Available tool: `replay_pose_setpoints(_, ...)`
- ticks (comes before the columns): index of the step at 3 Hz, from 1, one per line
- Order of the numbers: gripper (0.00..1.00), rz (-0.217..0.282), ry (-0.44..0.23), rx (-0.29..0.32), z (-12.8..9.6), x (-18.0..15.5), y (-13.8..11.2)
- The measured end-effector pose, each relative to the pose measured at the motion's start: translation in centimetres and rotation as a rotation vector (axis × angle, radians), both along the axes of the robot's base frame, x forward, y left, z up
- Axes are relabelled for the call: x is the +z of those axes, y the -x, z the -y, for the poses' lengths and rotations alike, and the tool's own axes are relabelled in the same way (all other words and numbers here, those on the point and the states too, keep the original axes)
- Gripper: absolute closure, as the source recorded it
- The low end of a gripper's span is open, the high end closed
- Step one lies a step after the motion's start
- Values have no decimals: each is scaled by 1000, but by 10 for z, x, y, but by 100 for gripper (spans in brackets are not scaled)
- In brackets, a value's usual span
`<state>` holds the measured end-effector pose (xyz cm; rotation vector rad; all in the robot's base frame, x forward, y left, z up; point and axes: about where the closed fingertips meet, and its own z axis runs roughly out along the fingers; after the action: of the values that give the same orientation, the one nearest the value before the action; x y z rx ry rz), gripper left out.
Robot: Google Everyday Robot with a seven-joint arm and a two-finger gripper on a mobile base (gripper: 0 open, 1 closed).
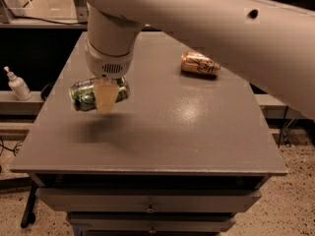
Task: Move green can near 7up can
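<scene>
1. One camera view; it looks from above the near edge of the counter (206,141), tilted down and facing toward the far edge.
2. It stands rather near; the counter top fills almost the whole width; the near edge and both near corners show, with the drawer fronts (147,200) under them.
3. The arm (221,23) passes very close under the lens, from the upper right, and covers most of the far edge.
4. The gripper (104,100) hangs by the left edge, seen from the front and above, clamped on the green can (83,96).
5. Floor shows beyond the left and right edges.
</scene>
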<state>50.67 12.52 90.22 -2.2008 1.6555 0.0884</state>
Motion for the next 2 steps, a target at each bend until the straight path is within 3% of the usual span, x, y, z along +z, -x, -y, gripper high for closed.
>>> replay_pose_setpoints(1, 100, 101, 18, 24, 21, 24, -32)
replay_pose_setpoints(2, 100, 202, 34, 84, 42, 53, -75)
